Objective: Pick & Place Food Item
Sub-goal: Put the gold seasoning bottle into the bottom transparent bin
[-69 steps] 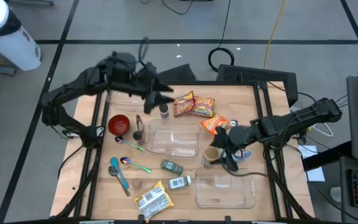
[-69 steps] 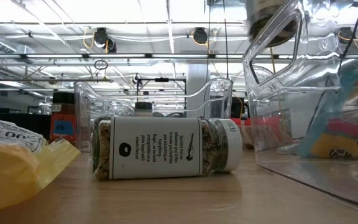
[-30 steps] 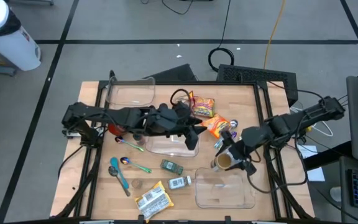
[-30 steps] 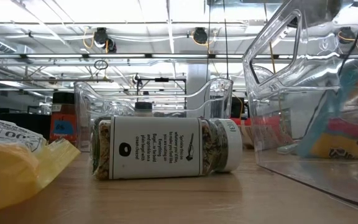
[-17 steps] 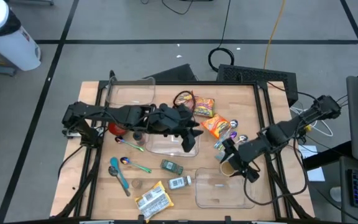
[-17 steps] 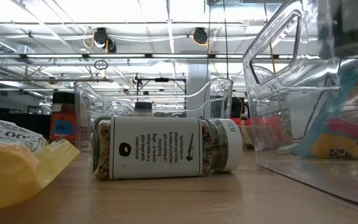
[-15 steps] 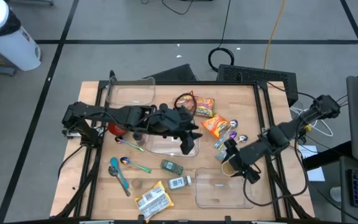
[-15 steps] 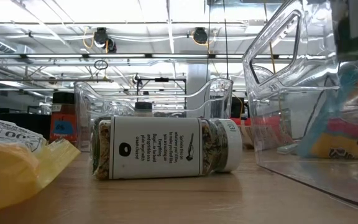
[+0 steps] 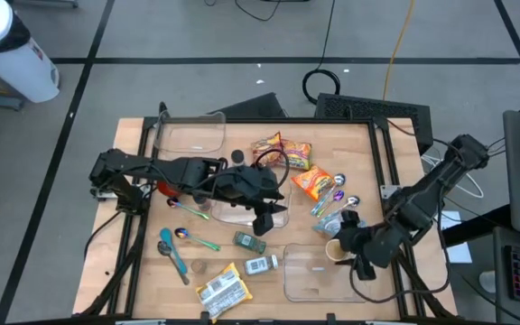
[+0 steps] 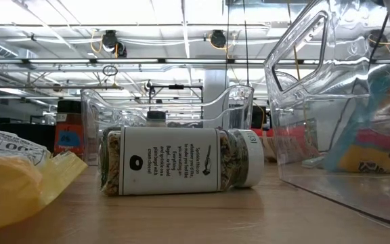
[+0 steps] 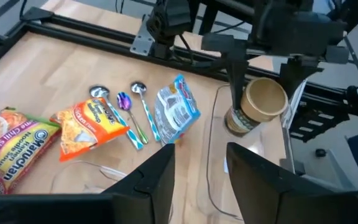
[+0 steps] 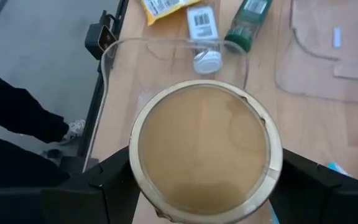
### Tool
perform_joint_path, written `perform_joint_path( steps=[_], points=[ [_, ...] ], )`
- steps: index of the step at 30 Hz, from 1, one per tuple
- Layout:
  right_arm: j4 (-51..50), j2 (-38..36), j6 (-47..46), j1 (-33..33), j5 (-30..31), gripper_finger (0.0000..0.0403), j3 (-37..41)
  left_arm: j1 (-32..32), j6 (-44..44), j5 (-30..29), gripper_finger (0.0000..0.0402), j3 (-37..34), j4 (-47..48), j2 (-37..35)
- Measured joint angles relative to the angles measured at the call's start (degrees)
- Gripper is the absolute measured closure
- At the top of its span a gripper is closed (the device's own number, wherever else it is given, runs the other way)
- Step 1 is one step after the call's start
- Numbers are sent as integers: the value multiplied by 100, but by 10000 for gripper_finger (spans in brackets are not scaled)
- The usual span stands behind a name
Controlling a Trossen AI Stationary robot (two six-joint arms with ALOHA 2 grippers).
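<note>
The light wooden table (image 9: 359, 149) carried a clear rectangular plastic container (image 9: 326, 275) at its near right. The left gripper (image 9: 263, 219) hung above another clear plastic tray (image 9: 228, 208) at mid-table, fingers (image 11: 148, 186) partly open and empty. The right gripper (image 9: 357, 246) was clamped on a tan round paper cup (image 12: 206, 146), tilted, just beside the near container's rim. An orange noodle packet (image 9: 312, 182) lay near.

The right gripper (image 9: 340, 250) has carried the cup (image 9: 334, 250) toward the front container (image 9: 325, 278).
</note>
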State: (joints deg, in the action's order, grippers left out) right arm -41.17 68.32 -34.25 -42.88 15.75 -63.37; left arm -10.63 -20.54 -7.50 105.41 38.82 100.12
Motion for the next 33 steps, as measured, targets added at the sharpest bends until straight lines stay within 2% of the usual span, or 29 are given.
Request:
perform_joint_path(
  steps=[11,19,26,33],
  points=[
    [-465,158,30,-494,-52,134,0,-2,-430,-178,263,-3,-83,65],
    [-915,-8,-30,-1168,501,134,2,6,-856,-302,252,-4,-983,534],
    [-742,-22,12,-1376,964,134,162,2,-1168,-205,263,-7,-1858,962],
    [-256,-28,24,-1387,980,134,539,2,-1173,113,276,-7,-2256,1029]
  ],
)
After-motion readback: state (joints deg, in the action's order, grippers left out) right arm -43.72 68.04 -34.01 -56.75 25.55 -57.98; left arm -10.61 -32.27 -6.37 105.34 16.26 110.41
